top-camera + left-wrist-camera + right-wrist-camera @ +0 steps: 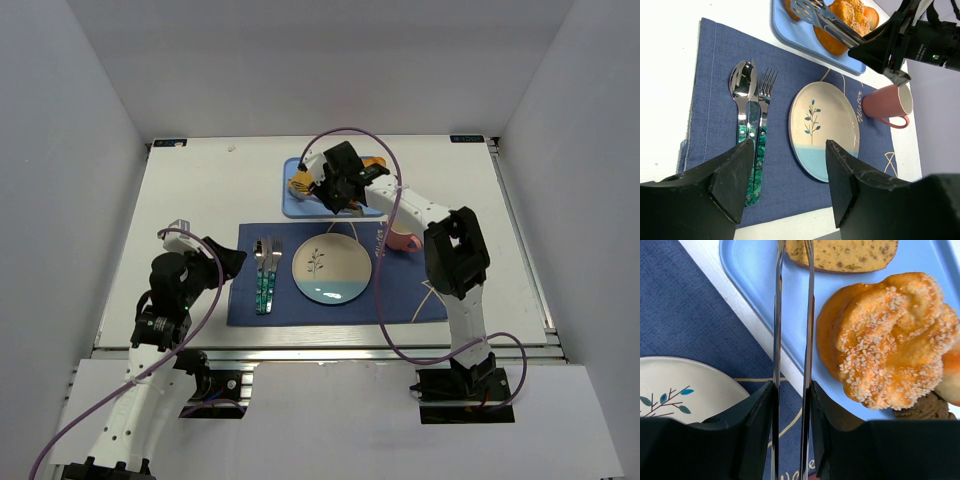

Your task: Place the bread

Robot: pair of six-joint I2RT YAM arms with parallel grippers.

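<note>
The bread [840, 255], a flat golden-brown slice, lies on the blue tray [755, 270] at the far end; it also shows in the left wrist view [789, 6]. My right gripper [791, 386] is shut on metal tongs [777, 315], whose arms reach toward the slice; their tips are out of the right wrist view. In the top view the right gripper [340, 190] hangs over the tray [300, 208]. The white and blue plate [331, 267] sits empty on the navy placemat [410, 295]. My left gripper [790, 185] is open and empty, at the placemat's left edge.
A thick orange ring cake [885, 340] and a dark pastry [920, 410] share the tray. A pink mug [403, 240] stands right of the plate. A spoon [742, 85], knife and fork [765, 90] lie left of the plate.
</note>
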